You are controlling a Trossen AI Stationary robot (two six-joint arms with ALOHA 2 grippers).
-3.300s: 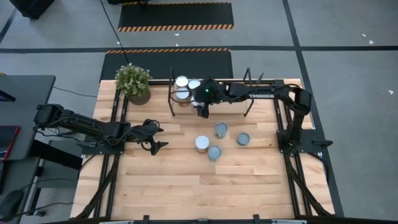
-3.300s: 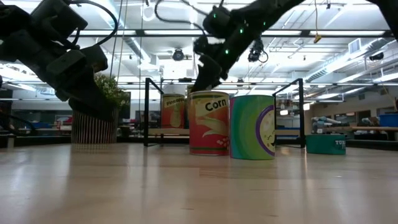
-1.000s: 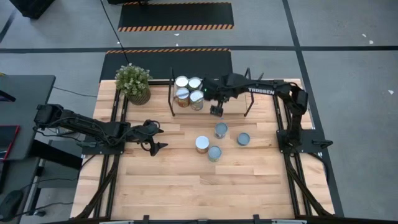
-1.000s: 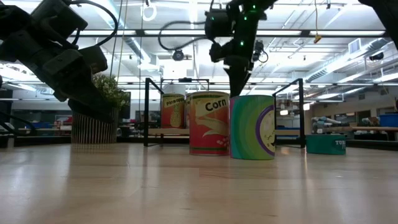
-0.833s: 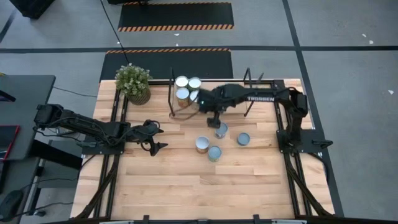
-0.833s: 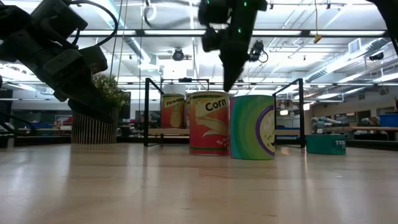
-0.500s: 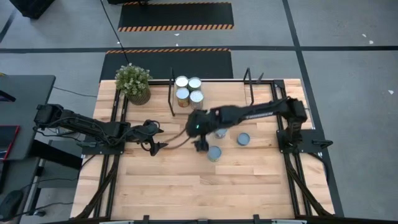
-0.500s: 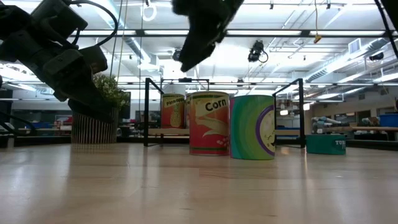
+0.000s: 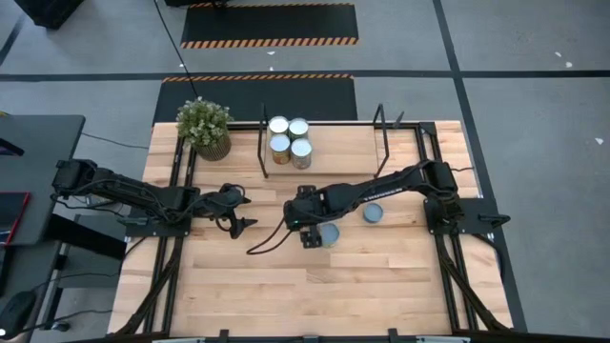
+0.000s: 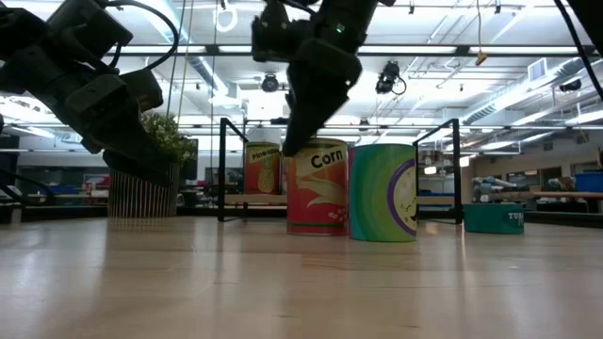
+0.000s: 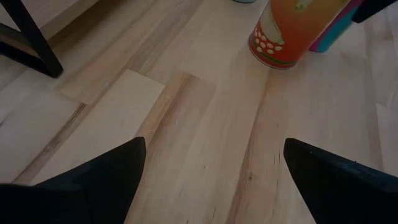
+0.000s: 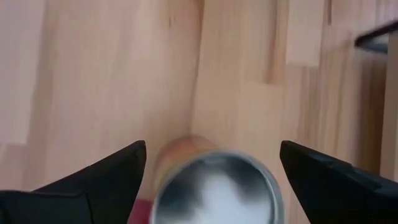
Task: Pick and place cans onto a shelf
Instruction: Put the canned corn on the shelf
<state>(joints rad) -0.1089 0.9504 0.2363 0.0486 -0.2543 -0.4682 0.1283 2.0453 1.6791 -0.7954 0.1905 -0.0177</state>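
Four cans already sit on the shelf. Our right gripper hangs with jaws spread straight over the Corn can, which stands upright in front of the shelf, its silver top between our fingers. Our left gripper waits farther away, jaws wide apart.

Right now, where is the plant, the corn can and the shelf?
plant (image 9: 203, 121), high view, leafy top.
corn can (image 10: 317, 188), low view, red label.
shelf (image 9: 343, 143), high view, bare board right of the cans.
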